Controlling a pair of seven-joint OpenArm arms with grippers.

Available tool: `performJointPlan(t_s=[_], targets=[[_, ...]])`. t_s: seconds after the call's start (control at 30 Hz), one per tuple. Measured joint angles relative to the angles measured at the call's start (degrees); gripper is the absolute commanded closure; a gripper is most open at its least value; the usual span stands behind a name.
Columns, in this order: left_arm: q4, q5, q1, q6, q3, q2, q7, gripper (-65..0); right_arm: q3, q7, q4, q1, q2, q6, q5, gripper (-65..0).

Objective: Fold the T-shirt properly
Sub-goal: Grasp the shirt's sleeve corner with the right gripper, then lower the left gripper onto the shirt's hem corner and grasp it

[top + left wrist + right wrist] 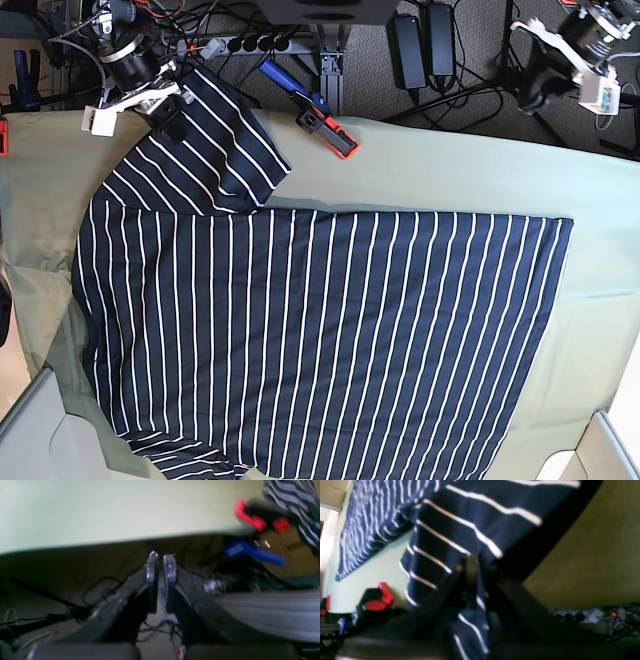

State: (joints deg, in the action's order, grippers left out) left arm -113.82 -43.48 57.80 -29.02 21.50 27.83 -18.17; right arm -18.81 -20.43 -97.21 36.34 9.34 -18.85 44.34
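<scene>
The navy white-striped T-shirt (320, 330) lies spread over the olive table cloth (450, 170), with one sleeve drawn up toward the far left corner. My right gripper (168, 118) holds that sleeve at the table's far edge. In the right wrist view the striped fabric (470, 517) runs between the shut fingers of the right gripper (475, 562). My left gripper (540, 85) hangs beyond the far right edge, off the table. In the left wrist view the left gripper (161, 556) has its fingers almost touching with nothing between them, and a bit of the T-shirt (295, 502) shows at the upper right.
A red and blue clamp (318, 112) grips the table's far edge near the lifted sleeve; the clamp (250, 517) also shows in the left wrist view. A power strip (250, 42) and cables lie on the floor behind. Grey bins stand at the near corners (30, 440).
</scene>
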Motion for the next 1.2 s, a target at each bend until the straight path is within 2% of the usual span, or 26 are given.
performJointPlan(t_s=[0.2,0.27,0.33,0.4,0.47,0.53,0.83,1.0,1.2], targets=[[-1.40,-3.06,-0.98,0.00,6.49,3.76,0.04,-6.5,0.09,2.84,-0.02,-0.02,0.02,-0.02,-9.16,0.0],[-1.36,-2.51,-2.29,0.00,6.84,5.09,0.04,-6.8,0.09,3.26,-0.02,-0.02,0.02,-0.02,-9.51,0.0],[-1.38,-1.16,-4.09,0.50,6.80,6.21,-0.04,-11.5,0.09,3.23,-0.02,-0.02,0.02,-0.02,-9.55,0.0],[-1.31,-0.22,-5.66,1.75,6.71,7.30,0.07,-20.0,0.09,3.26,-0.02,-0.02,0.02,-0.02,-9.66,0.0],[-0.85,0.24,-7.08,4.76,6.67,8.63,0.11,-28.2,0.09,3.21,-0.26,-0.02,0.02,-0.02,-9.68,0.0],[0.26,0.31,-8.31,7.65,6.73,10.12,0.09,-32.4,0.09,3.21,-0.50,0.00,0.02,0.00,-9.70,0.0],[11.47,-0.33,-16.92,9.11,5.42,13.90,0.17,-33.2,0.09,3.21,-0.66,0.00,0.02,0.00,-9.86,0.0],[19.17,-1.20,-24.17,9.29,-2.67,16.31,-0.28,-33.2,0.09,3.23,-0.66,0.00,0.02,0.00,-9.86,0.0],[25.51,-1.49,-33.88,9.29,-11.37,16.57,-1.92,-33.2,0.09,3.21,-0.66,0.02,0.02,-0.02,-9.88,0.0]])
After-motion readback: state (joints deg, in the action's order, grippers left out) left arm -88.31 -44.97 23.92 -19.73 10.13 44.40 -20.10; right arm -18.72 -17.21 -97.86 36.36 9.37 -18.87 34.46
